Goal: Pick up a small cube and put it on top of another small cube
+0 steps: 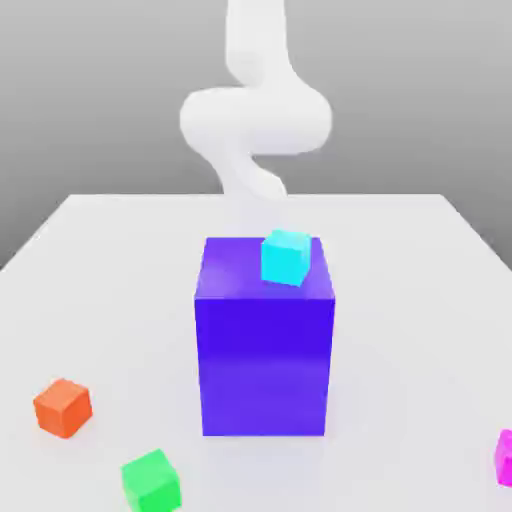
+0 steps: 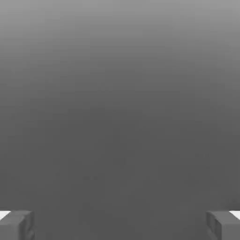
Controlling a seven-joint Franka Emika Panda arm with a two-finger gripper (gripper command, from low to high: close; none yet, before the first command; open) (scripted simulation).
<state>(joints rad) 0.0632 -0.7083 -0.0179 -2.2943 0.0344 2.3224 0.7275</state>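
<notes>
A small cyan cube (image 1: 286, 257) rests on the top face of a tall blue block (image 1: 265, 340), right of its middle in the exterior view. On the table lie a small orange cube (image 1: 63, 407) at the front left, a small green cube (image 1: 151, 480) at the front, and a small magenta cube (image 1: 504, 457) cut off by the exterior view's right edge. The white arm (image 1: 255, 120) rises behind the blue block. In the hand view my gripper (image 2: 120, 226) is open, its grey fingertips (image 2: 17, 225) far apart with plain grey background between them.
The white table (image 1: 110, 260) spreads around the blue block, which stands in its middle as the tallest obstacle. The table's far edge runs behind the block and the arm.
</notes>
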